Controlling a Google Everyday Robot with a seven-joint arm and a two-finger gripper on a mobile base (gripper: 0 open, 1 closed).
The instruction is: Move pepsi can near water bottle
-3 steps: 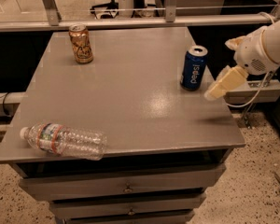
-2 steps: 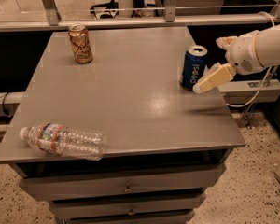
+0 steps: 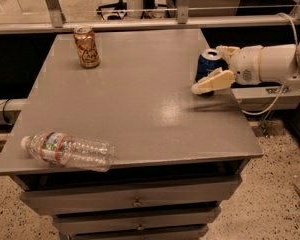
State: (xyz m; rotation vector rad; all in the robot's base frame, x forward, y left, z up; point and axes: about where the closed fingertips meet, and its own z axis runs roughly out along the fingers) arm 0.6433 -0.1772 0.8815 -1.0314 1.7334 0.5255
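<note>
the grey table fills the frame as it did a second ago, and nothing lying on it has shifted. the white arm is what changed: it has come in from the right edge of the frame toward the middle right. the water bottle lies on its side at the lower left, cap pointing left, same spot as before. the gripper stood just right of the can a second ago. now it straddles it, fingers spread, one cream finger across the near lower side and the other behind the rim. you cannot tell yet whether the pads touch. the pepsi can stands upright at the middle right, well apart from the bottle and not displaced. the gold-brown can sits untouched at the upper left. judgement: the approach is finished and the grasp is the step in hand. you should see the fingers close before any carry toward the lower left.
</note>
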